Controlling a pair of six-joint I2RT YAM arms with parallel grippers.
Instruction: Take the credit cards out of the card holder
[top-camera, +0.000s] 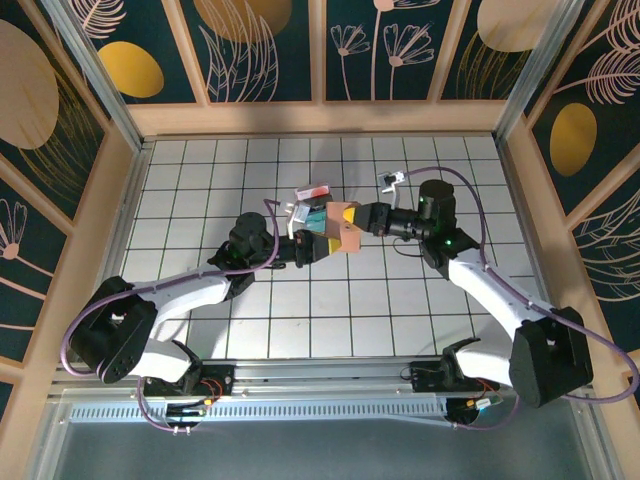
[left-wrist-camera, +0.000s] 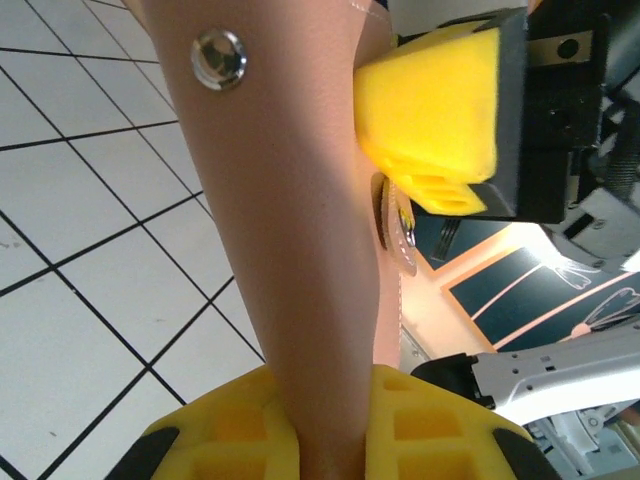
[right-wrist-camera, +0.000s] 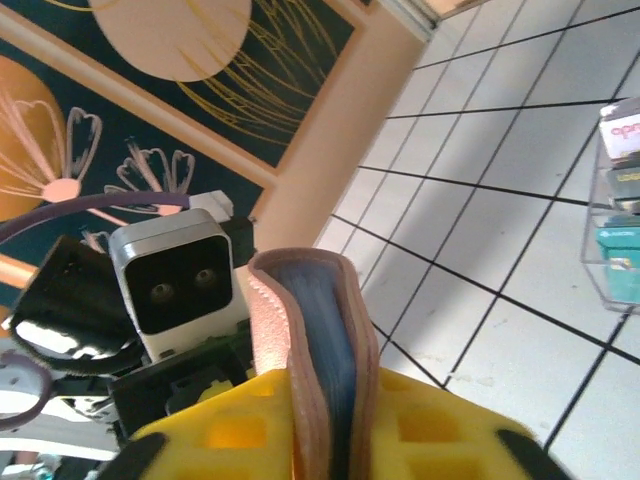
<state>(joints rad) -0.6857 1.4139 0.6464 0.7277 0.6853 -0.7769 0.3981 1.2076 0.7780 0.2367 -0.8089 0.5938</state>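
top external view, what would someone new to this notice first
The pinkish-tan card holder draws the eye first, over the middle of the white tiled table, where the two arms meet and pinch it from opposite sides. Up close, the bright yellow left fingers and right fingers stand out, pressed against its leather.

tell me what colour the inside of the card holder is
Grey-blue inside the card holder; clearest in the right wrist view.

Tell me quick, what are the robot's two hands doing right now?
The left gripper is closed on the card holder.
The right gripper is closed on the card holder too.
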